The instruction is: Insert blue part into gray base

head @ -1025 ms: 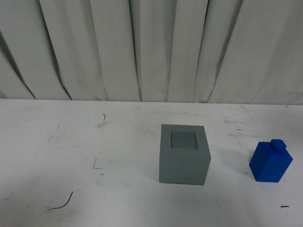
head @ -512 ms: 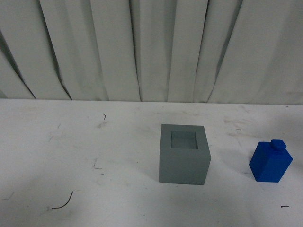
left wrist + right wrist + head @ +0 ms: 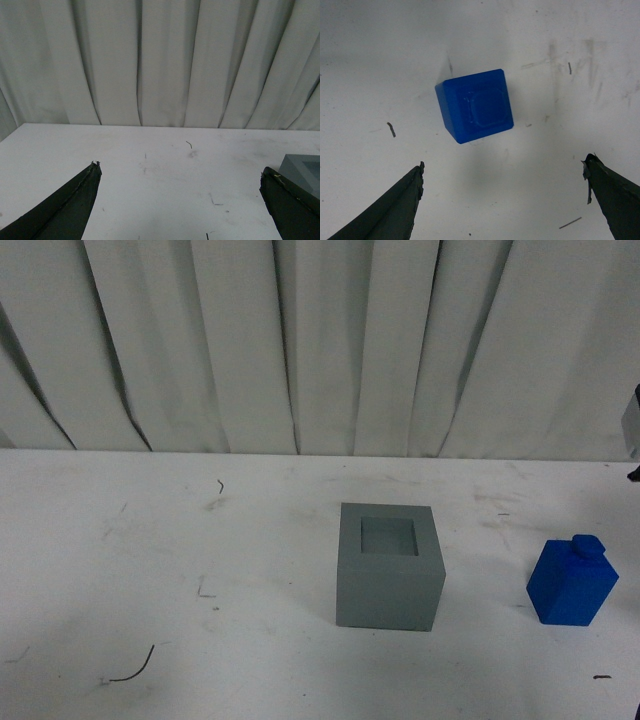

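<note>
The gray base [image 3: 389, 568] stands on the white table near the middle, its square recess facing up and empty. The blue part [image 3: 572, 581] stands upright to its right, knob on top, apart from the base. In the right wrist view the blue part [image 3: 475, 105] is seen from above, beyond my open right gripper [image 3: 503, 167], which hangs over it and holds nothing. A bit of the right arm [image 3: 633, 425] shows at the front view's right edge. My left gripper [image 3: 179, 170] is open and empty over bare table, with a corner of the gray base [image 3: 305, 170] beside one finger.
A white pleated curtain [image 3: 320, 340] closes off the far side of the table. The white tabletop [image 3: 150, 570] has scuff marks and a few small dark scraps [image 3: 132, 668].
A part of the right arm has come into the front view at the right edge. The base and the blue part have not moved.
</note>
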